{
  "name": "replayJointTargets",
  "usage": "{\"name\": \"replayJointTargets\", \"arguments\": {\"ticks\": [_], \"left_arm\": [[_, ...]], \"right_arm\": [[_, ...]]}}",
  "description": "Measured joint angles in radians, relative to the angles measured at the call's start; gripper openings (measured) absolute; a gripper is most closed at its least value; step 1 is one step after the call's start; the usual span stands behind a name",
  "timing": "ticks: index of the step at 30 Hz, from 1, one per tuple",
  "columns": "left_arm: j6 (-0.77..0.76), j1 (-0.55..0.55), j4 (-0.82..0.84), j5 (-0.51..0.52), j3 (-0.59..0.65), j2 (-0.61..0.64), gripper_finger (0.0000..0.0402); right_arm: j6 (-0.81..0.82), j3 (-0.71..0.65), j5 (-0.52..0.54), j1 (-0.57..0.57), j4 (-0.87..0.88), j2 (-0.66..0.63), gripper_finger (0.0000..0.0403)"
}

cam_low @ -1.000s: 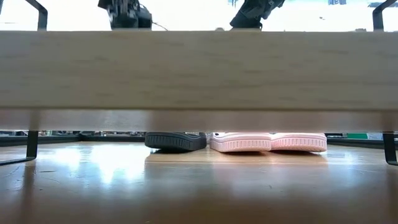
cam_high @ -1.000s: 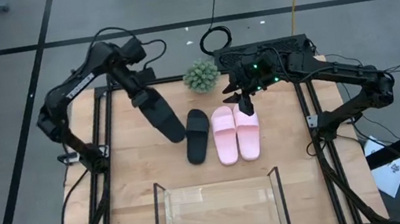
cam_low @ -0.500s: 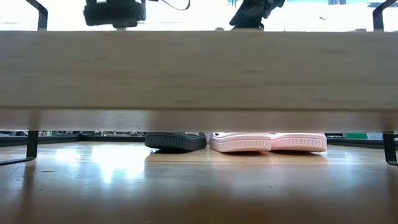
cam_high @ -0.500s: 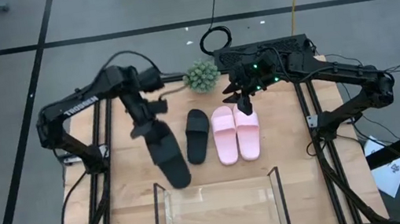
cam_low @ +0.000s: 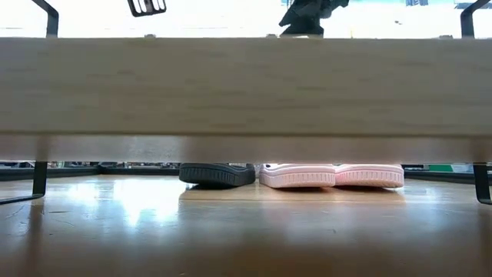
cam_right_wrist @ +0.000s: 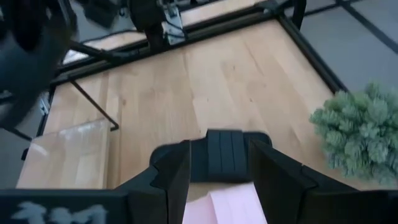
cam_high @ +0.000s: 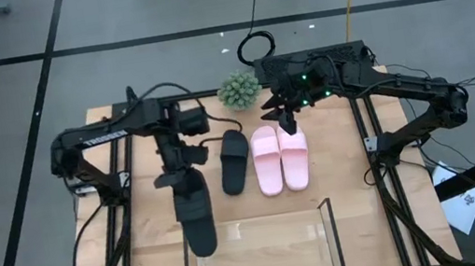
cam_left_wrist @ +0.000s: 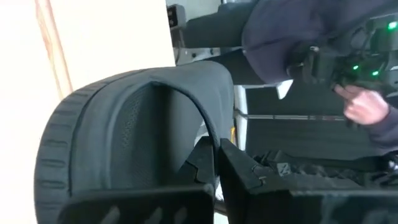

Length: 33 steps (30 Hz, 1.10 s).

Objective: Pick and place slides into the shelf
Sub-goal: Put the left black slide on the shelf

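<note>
I have one matte black slide sandal clamped in my left gripper, fingers pinched together on its wide strap near one end. From above, the sandal hangs lengthwise toward the near edge of the table, its far tip over the left end of the low clear acrylic shelf with thin black uprights. In the left wrist view the ribbed sole and arched strap of that sandal fill the frame just past my fingers.

The other black slide sandal lies flat on the pale wooden table, mid-table, behind the shelf. Just beside it on the right sits the pale pink pair of slide sandals, the two pink ones touching side by side. The low view shows their soles in a row on the wood: black, then pink.

My right gripper hovers over the far end of the pink pair, fingers spread apart and holding nothing. A small green spiky artificial plant stands at the far edge of the table, near that gripper.
</note>
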State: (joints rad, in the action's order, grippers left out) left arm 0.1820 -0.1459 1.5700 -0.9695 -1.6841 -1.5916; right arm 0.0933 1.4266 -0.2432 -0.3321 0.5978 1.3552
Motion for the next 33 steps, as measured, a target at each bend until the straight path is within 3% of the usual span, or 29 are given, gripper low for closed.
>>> {"name": "replayJointTargets", "arguments": {"ticks": [16,33], "left_arm": [[0.133,0.053,-0.034,-0.171,-0.001,-0.163,0.0000],[0.151,0.055,-0.080,-0.146,0.028,-0.226,0.0000]], "right_arm": [[0.000,0.000,0.000,0.000,-0.019,0.000,0.0153],[-0.005,0.000,0.008,-0.002,-0.010,0.000,0.0153]]}}
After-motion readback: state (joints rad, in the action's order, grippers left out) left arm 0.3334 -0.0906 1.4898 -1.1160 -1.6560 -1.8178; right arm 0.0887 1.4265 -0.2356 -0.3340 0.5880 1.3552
